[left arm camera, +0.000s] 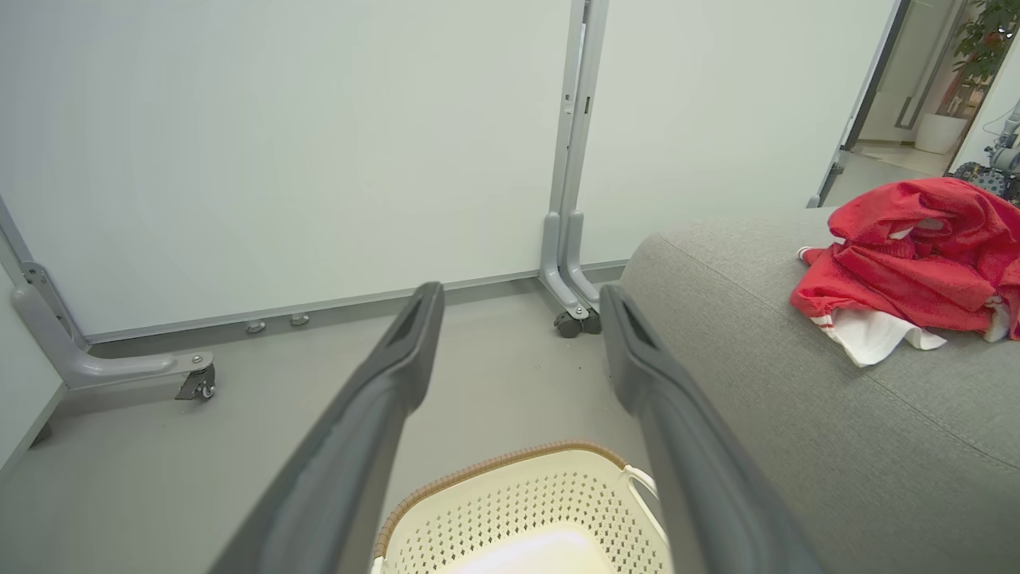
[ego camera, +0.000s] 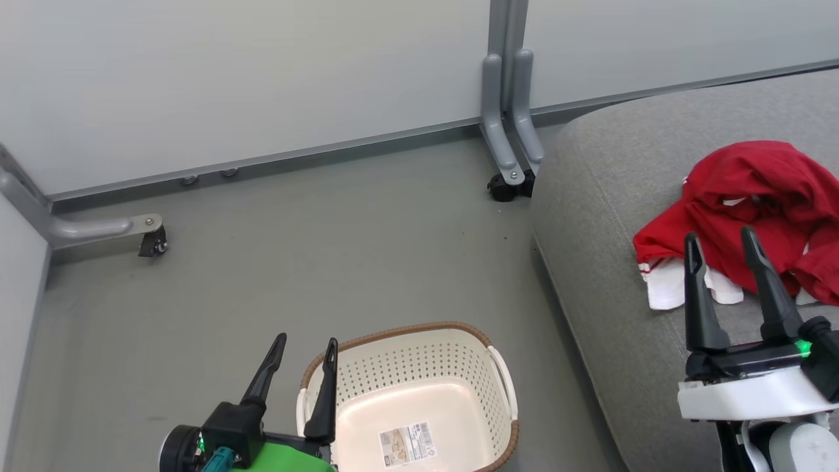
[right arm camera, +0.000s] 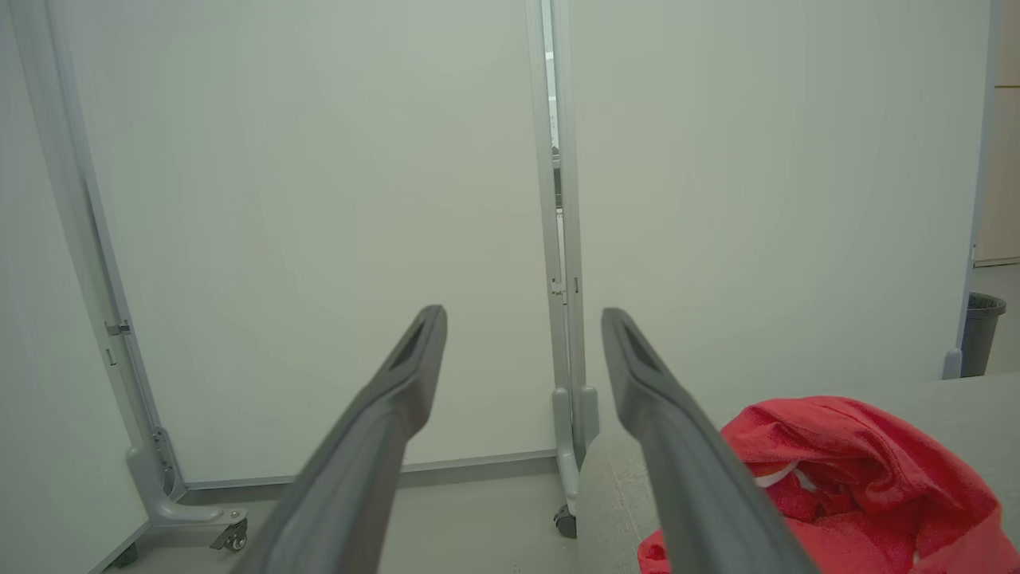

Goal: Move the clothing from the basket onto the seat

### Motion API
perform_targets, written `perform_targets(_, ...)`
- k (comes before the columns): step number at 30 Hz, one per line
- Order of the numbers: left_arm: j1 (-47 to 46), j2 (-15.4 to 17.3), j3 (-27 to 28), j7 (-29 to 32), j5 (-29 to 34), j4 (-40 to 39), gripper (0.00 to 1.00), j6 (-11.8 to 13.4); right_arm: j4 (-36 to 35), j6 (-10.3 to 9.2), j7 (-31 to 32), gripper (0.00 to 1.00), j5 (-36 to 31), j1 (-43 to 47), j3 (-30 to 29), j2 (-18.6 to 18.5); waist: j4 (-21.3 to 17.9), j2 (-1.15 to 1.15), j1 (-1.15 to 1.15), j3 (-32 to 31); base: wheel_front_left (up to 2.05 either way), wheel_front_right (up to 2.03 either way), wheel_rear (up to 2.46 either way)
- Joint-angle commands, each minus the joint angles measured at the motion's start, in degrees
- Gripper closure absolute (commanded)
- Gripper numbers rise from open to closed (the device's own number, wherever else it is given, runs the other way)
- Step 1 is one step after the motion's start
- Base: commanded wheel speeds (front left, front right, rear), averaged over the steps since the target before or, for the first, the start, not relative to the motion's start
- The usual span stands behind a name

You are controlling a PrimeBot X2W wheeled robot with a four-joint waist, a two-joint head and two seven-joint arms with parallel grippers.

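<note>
Head view: cream-white perforated plastic basket (ego camera: 406, 367) on smooth grey floor (ego camera: 328, 262), beside large light-grey upholstered seat (ego camera: 609, 196); crumpled red-and-white fabric clothing (ego camera: 747, 196) heaped on seat. Left tool (ego camera: 307, 339) spread by basket; right tool (ego camera: 718, 233) spread near clothing.
Left wrist view: pale wheeled partition panels (left arm camera: 279, 159) behind.
Right wrist view: same panels, clothing at lower right.

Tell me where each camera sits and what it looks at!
Head view: up on the head, looking down at the floor, the basket and the clothing on the seat; the left pincer and right pincer show, both open.
Left wrist view: on the left wrist, looking along its two fingers, over the basket, toward white screens.
Right wrist view: on the right wrist, looking along its fingers at the screens.
All three see the red clothing on the seat.
</note>
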Motion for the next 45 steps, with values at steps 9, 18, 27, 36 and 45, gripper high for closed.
perform_targets(9, 2.03, 0.1, 2.67, 0.0, 0.39, 0.38, 0.0, 1.18, 1.99, -0.04, -0.16, 0.0, -1.2, 2.51, 2.03, 1.92, 8.09, 0.0, 0.0, -1.69, 0.0, 0.0, 0.0)
perform_targets(18, 3.24, 0.1, 4.1, 0.0, 2.23, -0.31, 0.0, 1.89, 3.95, -0.04, -0.16, 0.0, -2.57, 4.01, 3.71, 3.25, 11.98, 0.0, 0.0, -2.69, 0.0, 0.0, 0.0)
perform_targets(27, 4.07, 0.1, 4.67, 0.0, 2.48, -0.63, 0.0, 3.1, 9.89, -0.04, -0.16, 0.0, -3.63, 4.74, 1.41, 4.53, 11.49, 0.0, 0.0, -3.06, 0.0, 0.0, 0.0)
perform_targets(36, 3.93, 0.11, 4.5, 0.0, 2.29, -0.04, 0.0, 3.04, 10.05, -0.04, -0.16, 0.0, -3.32, 3.84, 1.12, 4.9, 9.29, 0.0, 0.0, -3.0, 0.0, 0.0, 0.0)
perform_targets(45, 3.87, 0.11, 4.8, 0.0, 3.24, 0.21, 0.0, 4.29, 9.67, -0.04, -0.16, 0.0, -3.48, 3.98, 1.05, 4.98, 9.1, 0.0, 0.0, -2.92, 0.0, 0.0, 0.0)
